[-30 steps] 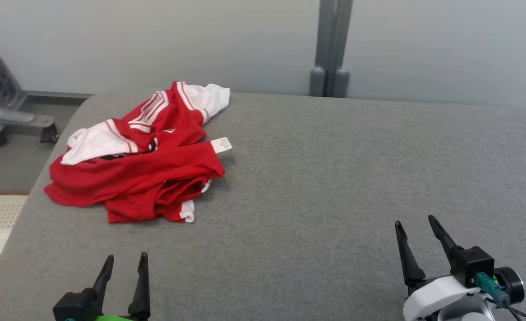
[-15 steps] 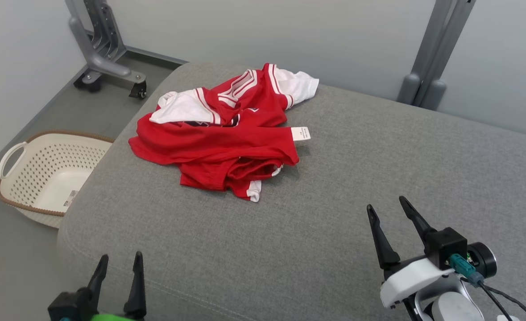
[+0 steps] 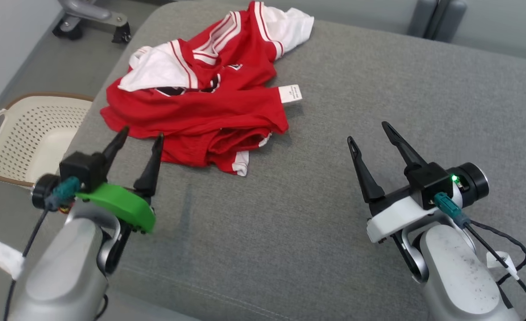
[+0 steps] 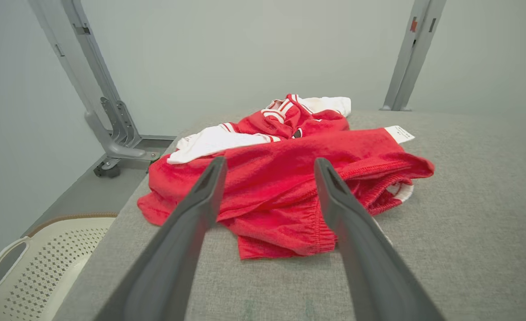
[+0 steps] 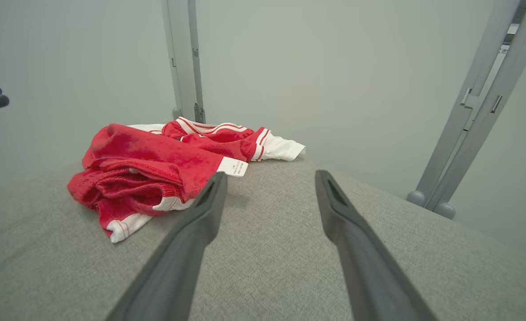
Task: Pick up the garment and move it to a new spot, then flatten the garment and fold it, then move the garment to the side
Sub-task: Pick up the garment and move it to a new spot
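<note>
A crumpled red garment (image 3: 200, 107) with white sleeves, white stripes and a white label lies at the far left of the grey cushioned surface (image 3: 334, 249). My left gripper (image 3: 140, 136) hovers open just short of its near hem, nothing between the fingers; the left wrist view shows the garment (image 4: 280, 178) straight ahead past the gripper (image 4: 267, 162). My right gripper (image 3: 370, 131) stands open over bare cushion to the right of the garment. In the right wrist view the garment (image 5: 151, 169) lies ahead and left of the gripper (image 5: 269, 176).
A cream perforated laundry basket (image 3: 26, 133) sits on the floor left of the cushion, also the basket (image 4: 35, 272) in the left wrist view. A grey wheeled stand foot (image 3: 93, 20) is beyond it. Grey posts (image 5: 472, 107) rise along the pale wall behind.
The head camera has tilted down and turned left. Both arms have reached forward; the left gripper now sits close to the garment's near hem. The garment has not moved.
</note>
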